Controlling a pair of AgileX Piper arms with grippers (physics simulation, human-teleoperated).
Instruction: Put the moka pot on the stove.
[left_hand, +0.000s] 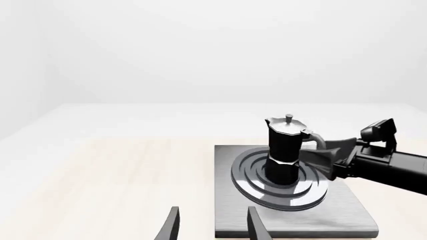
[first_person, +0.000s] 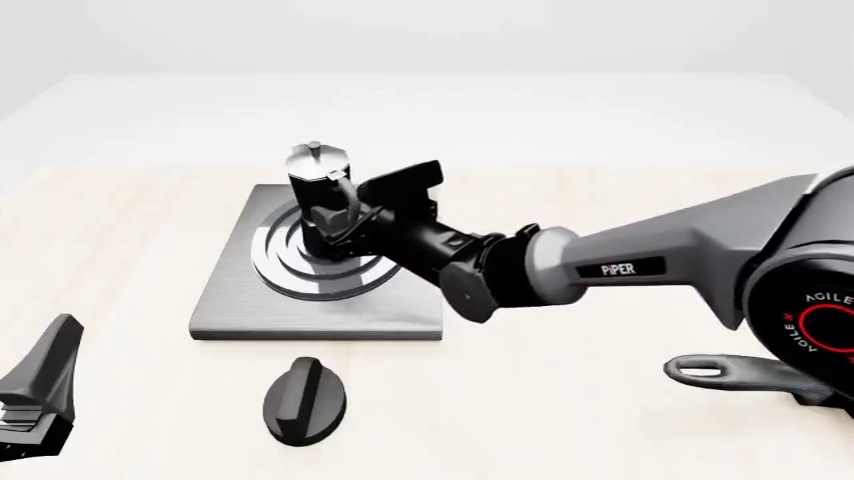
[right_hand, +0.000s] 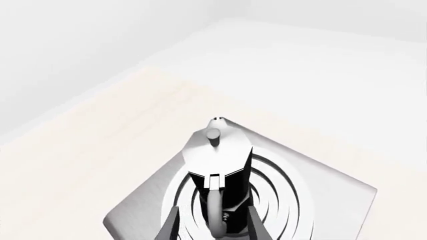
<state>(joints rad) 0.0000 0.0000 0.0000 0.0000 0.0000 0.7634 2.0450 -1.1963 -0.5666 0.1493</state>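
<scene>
The right gripper (first_person: 344, 222) reaches in from the right and sits at the moka pot's (first_person: 319, 196) handle, its 2 fingers (right_hand: 257, 227) on either side of the curved handle. From the right wrist view the fingers look spread a little wider than the handle, and I cannot tell whether they actually press on it. The pot stands upright in the middle of the stove's (first_person: 227, 300) silver rings, toward the far left part of the table (first_person: 574, 400). The left gripper (left_hand: 212, 225) hangs near the left edge, its fingers parted and holding nothing, well apart from the pot. A black oval knob (first_person: 304, 400) lies just in front of the stove.
</scene>
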